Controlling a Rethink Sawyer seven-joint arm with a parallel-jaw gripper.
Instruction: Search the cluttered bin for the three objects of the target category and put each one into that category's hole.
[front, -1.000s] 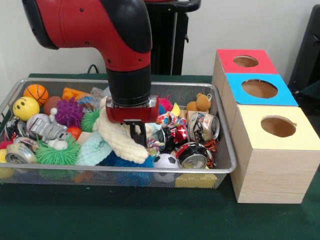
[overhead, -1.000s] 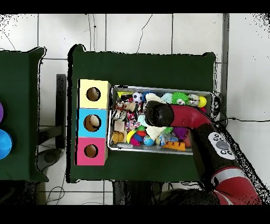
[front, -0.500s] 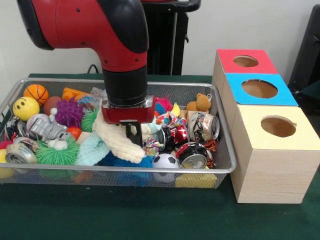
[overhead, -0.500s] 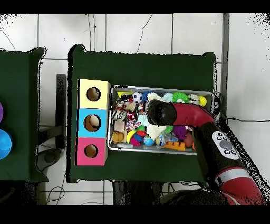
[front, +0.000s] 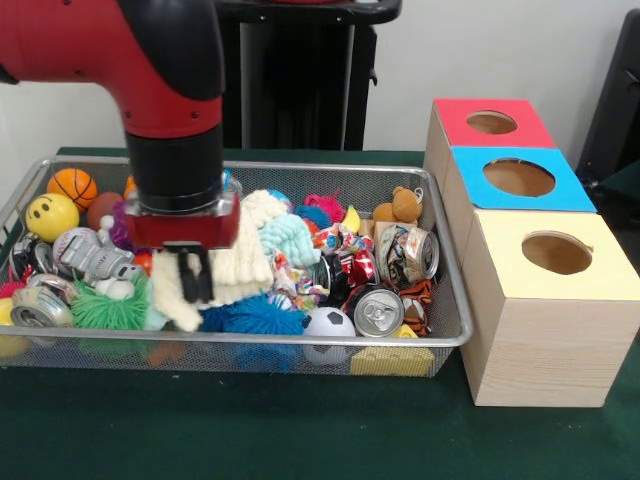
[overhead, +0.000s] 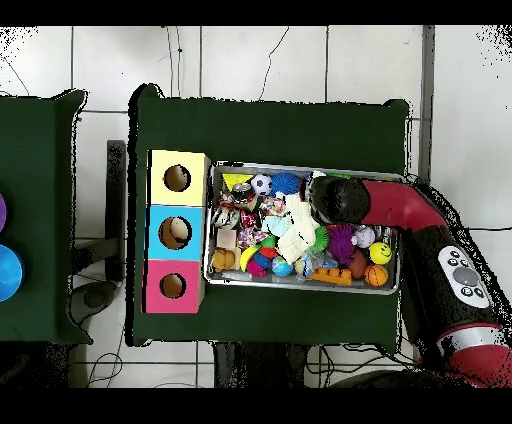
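Note:
A wire mesh bin (front: 446, 338) is packed with mixed toys. My gripper (front: 196, 277) hangs low at the bin's left-middle, shut, its dark fingers pressed against a cream knitted piece (front: 240, 258) that bunches beside and under it. A light teal knitted piece (front: 288, 238) lies just right of that. Crushed cans lie at the right (front: 378, 311), (front: 411, 252) and at the left front (front: 38, 306). Three boxes with round holes stand right of the bin: red (front: 470, 135), blue (front: 563, 190), yellow (front: 600, 280). From overhead the arm's end (overhead: 336, 199) covers the bin's upper right.
Balls fill the left end: a basketball (front: 73, 185), a yellow smiley ball (front: 50, 215), a green spiky ball (front: 105, 313). A soccer ball (front: 328, 324) and blue fuzzy ball (front: 250, 316) sit at the front. A small teddy (front: 400, 205) lies near the boxes.
The arm has swept left across the bin in the front view, dragging the cream knitted piece with it. The teal knitted piece and one can's top now show.

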